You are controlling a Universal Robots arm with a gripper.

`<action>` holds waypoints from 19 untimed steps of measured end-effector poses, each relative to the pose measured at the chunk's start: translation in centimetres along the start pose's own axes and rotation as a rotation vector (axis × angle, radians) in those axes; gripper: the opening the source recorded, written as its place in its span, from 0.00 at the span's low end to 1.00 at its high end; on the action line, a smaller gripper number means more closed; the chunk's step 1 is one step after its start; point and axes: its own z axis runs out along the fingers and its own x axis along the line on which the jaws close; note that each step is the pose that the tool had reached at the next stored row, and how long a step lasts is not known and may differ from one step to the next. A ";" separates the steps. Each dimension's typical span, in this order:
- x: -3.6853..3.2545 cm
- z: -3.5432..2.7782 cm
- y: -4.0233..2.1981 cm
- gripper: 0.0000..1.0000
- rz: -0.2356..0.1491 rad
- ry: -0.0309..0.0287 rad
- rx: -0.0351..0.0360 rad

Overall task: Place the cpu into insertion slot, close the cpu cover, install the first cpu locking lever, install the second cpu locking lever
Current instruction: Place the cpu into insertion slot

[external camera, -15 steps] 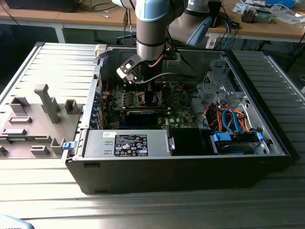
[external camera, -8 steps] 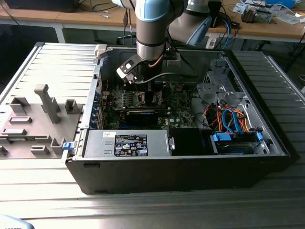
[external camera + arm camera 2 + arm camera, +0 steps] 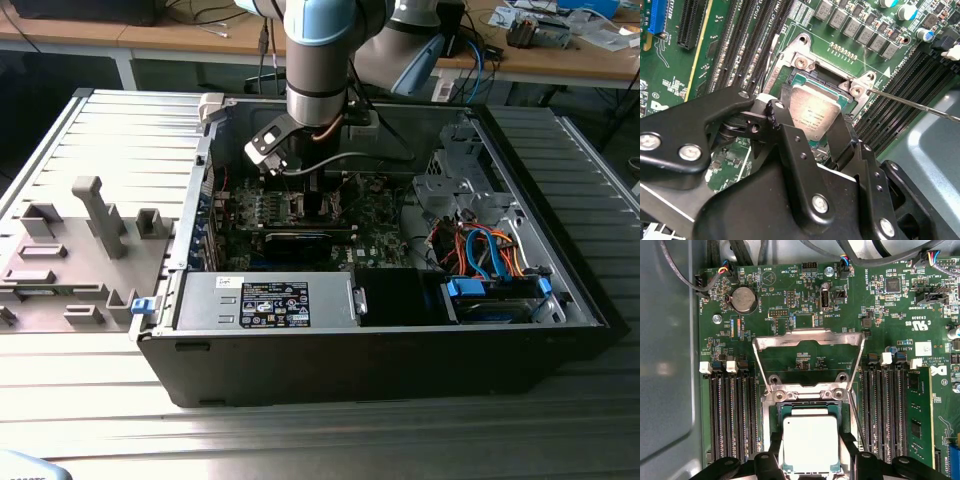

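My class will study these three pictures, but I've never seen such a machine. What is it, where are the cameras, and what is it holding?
It is a robot arm reaching down into an open computer case that lies on a metal table; the exterior view shows this from off the arm. The two wrist views come from cameras riding on the arm, looking at the green circuit board. There the tool grips a square silvery chip at its socket. The socket's metal cover stands open.

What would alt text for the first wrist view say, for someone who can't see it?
A black gripper holds the cpu by two sides at the insertion slot on a green motherboard. The silver cpu cover is swung open beyond it, with memory slots on either side.
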 end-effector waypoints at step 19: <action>0.34 -1.55 0.02 0.40 0.000 -0.0029 0.0000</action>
